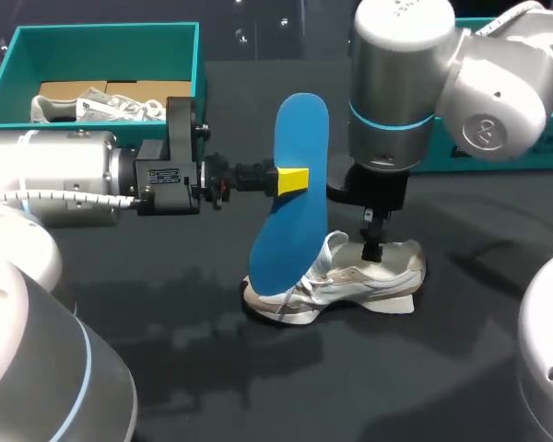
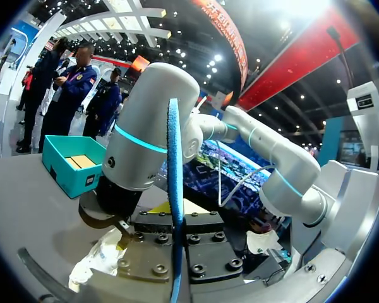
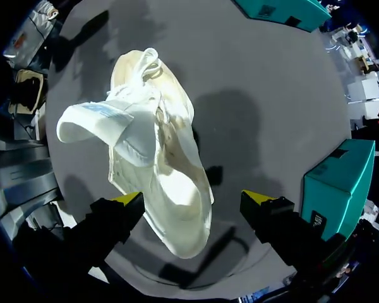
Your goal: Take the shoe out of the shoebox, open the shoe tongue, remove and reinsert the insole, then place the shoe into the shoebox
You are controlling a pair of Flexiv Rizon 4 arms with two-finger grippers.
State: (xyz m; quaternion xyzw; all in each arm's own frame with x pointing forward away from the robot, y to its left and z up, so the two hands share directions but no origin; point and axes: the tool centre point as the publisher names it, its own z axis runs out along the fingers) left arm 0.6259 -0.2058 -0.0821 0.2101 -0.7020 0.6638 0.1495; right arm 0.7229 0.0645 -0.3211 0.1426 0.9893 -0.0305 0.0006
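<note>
Closest in, the white and silver shoe (image 1: 346,281) sits on its sole on the dark table (image 1: 424,368), out of the box, toe toward my left arm and heel toward my right. Seen from the right wrist, the shoe (image 3: 161,164) lies open-mouthed, its tongue (image 3: 91,120) folded out and away over the laces. Right above the heel end hangs the right hand (image 1: 373,247), pointing straight down, and its own camera shows that hand (image 3: 192,199) spread wide, one yellow fingertip (image 3: 129,199) to each side of the heel; whether either touches it I cannot tell. Next up, the blue insole (image 1: 295,198) is out of the shoe and stands nearly upright, its lower end down by the toe and laces. The left hand (image 1: 295,180) comes in level from the side and pinches the insole at mid-height. From the left wrist the insole (image 2: 174,189) shows edge-on, clamped between the fingers, with the shoe (image 2: 104,255) low beside it. At the far left edge of the table waits the teal shoebox (image 1: 101,32), with a second shoe (image 1: 101,106) and some cardboard (image 1: 120,89) inside. Far right, behind my right arm, sits another teal box (image 1: 498,152).
</note>
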